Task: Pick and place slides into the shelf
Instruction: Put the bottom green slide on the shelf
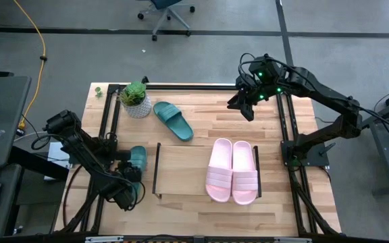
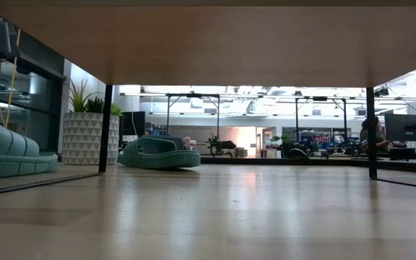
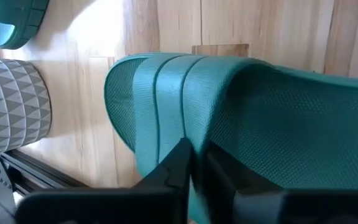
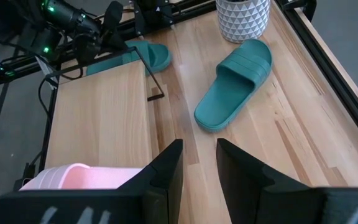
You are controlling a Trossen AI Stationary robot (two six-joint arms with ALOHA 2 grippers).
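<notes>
One teal slide (image 1: 138,156) lies on the table just left of the shelf (image 1: 158,169), and my left gripper (image 3: 199,150) is shut on its ribbed strap. A second teal slide (image 1: 173,120) lies sole down on the table beyond the shelf, next to a plant pot (image 1: 135,101). Two pink slides (image 1: 232,172) lie side by side on the right half of the shelf's wooden top. My right gripper (image 4: 197,165) hangs open and holds nothing, high over the table's far right. My left gripper pinches the teal slide's strap (image 3: 188,127) between its two fingers, at the strap's edge. The fingers come slanting down from the table's near left side. The slide's sole (image 2: 6,167) rests on the table.
The patterned pot (image 4: 241,15) stands at the far left, close to the loose teal slide (image 4: 235,81). The left half of the shelf top (image 4: 98,118) is bare wood. Black frame rails (image 1: 286,128) edge the table left and right.
</notes>
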